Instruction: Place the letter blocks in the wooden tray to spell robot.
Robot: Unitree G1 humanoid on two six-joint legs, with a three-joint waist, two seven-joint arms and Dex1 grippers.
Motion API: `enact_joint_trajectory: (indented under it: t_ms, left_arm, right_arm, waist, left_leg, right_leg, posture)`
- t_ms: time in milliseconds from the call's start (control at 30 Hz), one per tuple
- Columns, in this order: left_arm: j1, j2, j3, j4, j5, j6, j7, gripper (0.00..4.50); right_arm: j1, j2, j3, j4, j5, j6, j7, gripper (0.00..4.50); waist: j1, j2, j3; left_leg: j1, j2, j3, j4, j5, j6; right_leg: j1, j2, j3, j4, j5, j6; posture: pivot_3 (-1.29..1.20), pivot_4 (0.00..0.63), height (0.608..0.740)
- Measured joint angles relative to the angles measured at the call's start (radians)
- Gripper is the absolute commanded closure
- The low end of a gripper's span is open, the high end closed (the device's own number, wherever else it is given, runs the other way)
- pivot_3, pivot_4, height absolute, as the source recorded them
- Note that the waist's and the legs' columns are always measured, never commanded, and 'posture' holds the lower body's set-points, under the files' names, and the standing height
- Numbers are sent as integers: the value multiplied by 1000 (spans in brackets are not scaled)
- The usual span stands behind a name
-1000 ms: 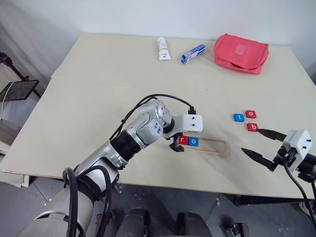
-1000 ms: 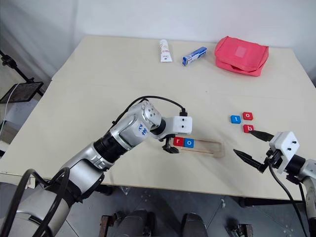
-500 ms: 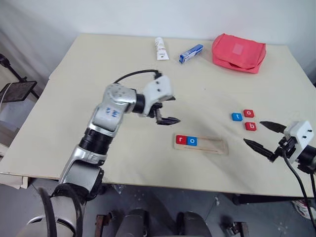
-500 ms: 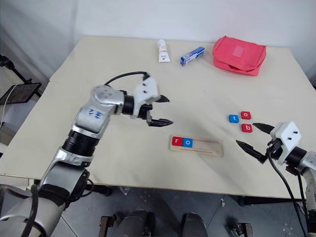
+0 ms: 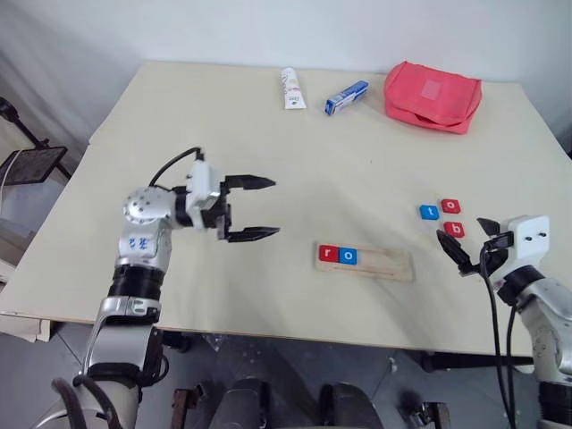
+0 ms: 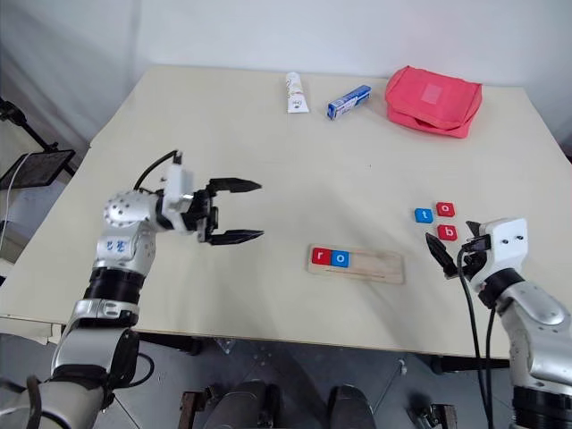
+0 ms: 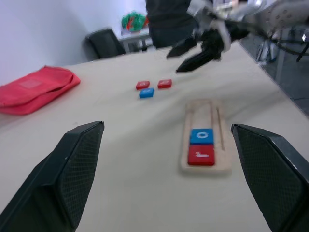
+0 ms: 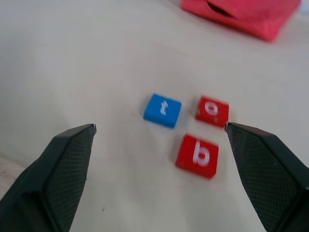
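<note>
Left claw (image 5: 253,208) wide open, empty, right claw (image 5: 472,243) wide open, empty

I stand at a pale table (image 5: 223,116) whose top has a faint seam running across its left part. Behind the table rises a plain white wall (image 5: 268,27), evenly lit. Left of the table, a black stand (image 5: 31,156) with a flat mesh plate sits over a grey floor (image 5: 36,357). Beyond the table's right end, in my left wrist view, a dark chair (image 7: 104,42) stands against the wall, with a desk (image 7: 137,35) beside it.
</note>
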Motion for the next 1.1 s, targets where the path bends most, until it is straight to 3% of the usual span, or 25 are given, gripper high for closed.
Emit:
enact_joint_trajectory:
  t_ms: [300, 1100]
  left_arm:
    - [85, -35, 35, 42, -98, -115, -73, 31]
    - [130, -35, -24, 34, -97, -164, -72, 31]
  right_arm:
    - [42, 34, -18, -88, -6, 56, -119, 0]
    - [77, 64, -36, -103, 15, 60, -125, 0]
  waist:
    - [2, 1, 0]
    - [-3, 1, -1]
  left_leg:
    - [1, -1, 0, 0, 0, 0]
    - [2, 0, 1, 0, 0, 0]
  right_leg:
    - [1, 0, 2, 1, 0, 0]
    - [1, 0, 3, 1, 0, 0]
  posture:
    - [0, 150, 740]
    - [0, 150, 740]
